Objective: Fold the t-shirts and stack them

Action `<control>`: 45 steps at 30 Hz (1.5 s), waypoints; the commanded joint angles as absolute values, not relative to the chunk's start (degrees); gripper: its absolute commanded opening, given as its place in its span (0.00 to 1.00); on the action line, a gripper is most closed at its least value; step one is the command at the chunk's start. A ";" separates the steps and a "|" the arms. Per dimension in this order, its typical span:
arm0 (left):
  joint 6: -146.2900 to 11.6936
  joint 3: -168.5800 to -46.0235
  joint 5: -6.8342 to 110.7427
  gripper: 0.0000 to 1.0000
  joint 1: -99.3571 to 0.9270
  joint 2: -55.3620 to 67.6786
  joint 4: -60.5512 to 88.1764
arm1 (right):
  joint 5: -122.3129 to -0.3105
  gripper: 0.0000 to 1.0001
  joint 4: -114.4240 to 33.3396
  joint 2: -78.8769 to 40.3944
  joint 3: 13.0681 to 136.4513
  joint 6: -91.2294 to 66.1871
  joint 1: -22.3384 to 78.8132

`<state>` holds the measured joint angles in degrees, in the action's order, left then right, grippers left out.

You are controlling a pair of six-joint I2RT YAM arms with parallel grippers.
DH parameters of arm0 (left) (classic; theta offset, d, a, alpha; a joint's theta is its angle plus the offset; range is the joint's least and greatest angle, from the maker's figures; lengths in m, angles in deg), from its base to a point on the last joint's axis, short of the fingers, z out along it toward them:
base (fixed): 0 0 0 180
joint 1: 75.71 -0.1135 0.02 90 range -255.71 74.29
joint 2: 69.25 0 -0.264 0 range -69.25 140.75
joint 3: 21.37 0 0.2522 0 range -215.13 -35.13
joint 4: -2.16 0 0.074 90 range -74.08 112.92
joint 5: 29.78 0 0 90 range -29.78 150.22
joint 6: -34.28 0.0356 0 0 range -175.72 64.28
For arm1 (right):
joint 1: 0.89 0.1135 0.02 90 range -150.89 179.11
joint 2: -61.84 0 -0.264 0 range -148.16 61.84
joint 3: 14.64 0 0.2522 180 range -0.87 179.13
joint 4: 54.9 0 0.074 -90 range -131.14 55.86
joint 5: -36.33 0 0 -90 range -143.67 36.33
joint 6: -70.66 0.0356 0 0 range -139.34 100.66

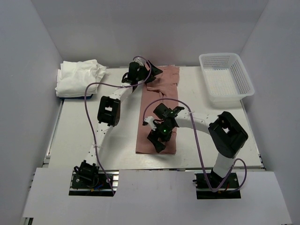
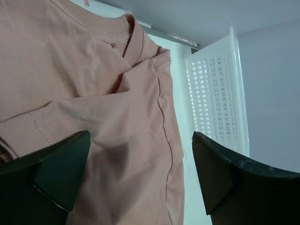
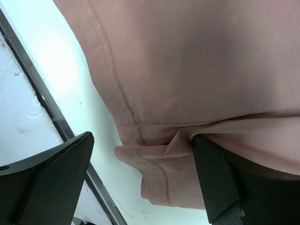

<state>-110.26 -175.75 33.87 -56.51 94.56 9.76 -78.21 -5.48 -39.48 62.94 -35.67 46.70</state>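
- Left tool (image 2: 138, 173): jaws wide apart, holding nothing, poised over the collar end of the pink t-shirt (image 1: 151, 101).
- Right tool (image 3: 143, 180): also wide, straddling the near hem corner.
- The pink t-shirt lies as a long folded strip mid-desk (image 1: 122, 145).
- White t-shirts (image 1: 77, 77) are piled at the far left corner.

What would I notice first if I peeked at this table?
A long dusty-pink t-shirt lies down the middle of the table, with the left fingers and right fingers open just above it. A crumpled pile of white t-shirts sits in the far left corner, and a white mesh basket in the far right.
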 commanded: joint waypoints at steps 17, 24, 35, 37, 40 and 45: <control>-87.73 -160.41 35.53 1.00 -58.49 57.18 34.35 | -60.86 0.90 -18.19 -6.29 47.05 -11.18 47.80; -83.93 -108.66 36.13 1.00 -55.94 24.07 34.11 | -51.47 0.90 -26.74 8.75 31.91 -7.20 47.63; -91.13 -77.23 31.21 1.00 -47.86 3.28 50.79 | -55.78 0.90 -18.90 7.18 29.63 -0.80 47.71; -91.14 -75.48 31.82 1.00 -46.28 3.26 53.69 | -54.47 0.90 -18.90 6.82 29.01 0.00 47.71; -92.45 -73.55 32.61 0.98 -43.73 4.84 53.71 | -54.20 0.90 -18.99 5.33 29.01 0.53 47.80; -91.84 -74.60 36.74 0.92 -40.83 10.29 53.09 | -56.91 0.90 -18.64 2.43 28.31 0.27 47.89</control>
